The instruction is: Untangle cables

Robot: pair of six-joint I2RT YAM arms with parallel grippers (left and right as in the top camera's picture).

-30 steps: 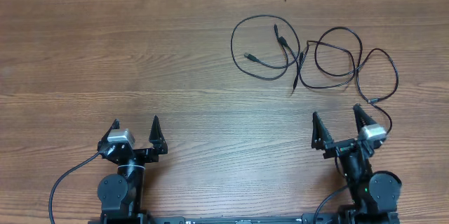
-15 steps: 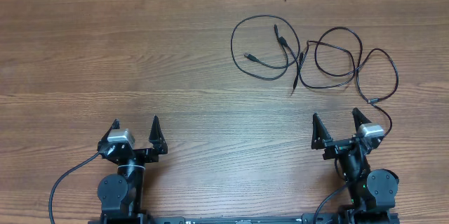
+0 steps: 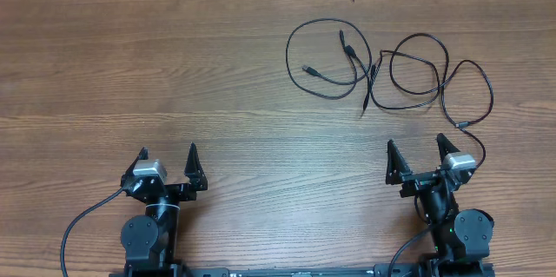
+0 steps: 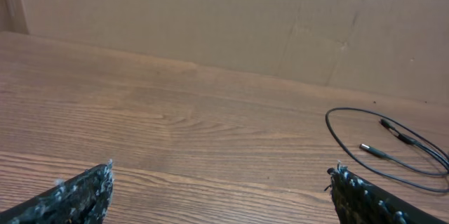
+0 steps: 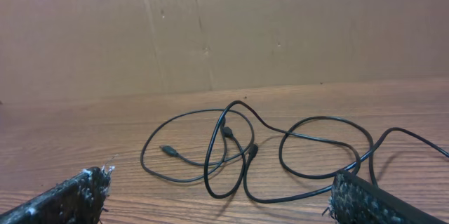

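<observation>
Both of my arms sit along the bottom edge of the overhead frame, over the wooden bench [image 3: 156, 60]. My left pincer [image 3: 167, 150] is at lower left, its fingers spread wide and holding nothing. My right pincer [image 3: 415, 141] is at lower right, likewise released and empty. The cables [image 3: 373, 72] lie on the bench in the upper right of the frame, well apart from my left pincer and nearer my right one. At the left of the tangle is a round loop [image 3: 289, 51] with a silvery-tipped plug [image 3: 309, 70] inside it. It crosses into two more loops to its right. One strand [image 3: 480, 142] trails down the frame to just beside my right pincer; I cannot tell whether it touches. In my right wrist view the tangle lies ahead between my open fingers.
</observation>
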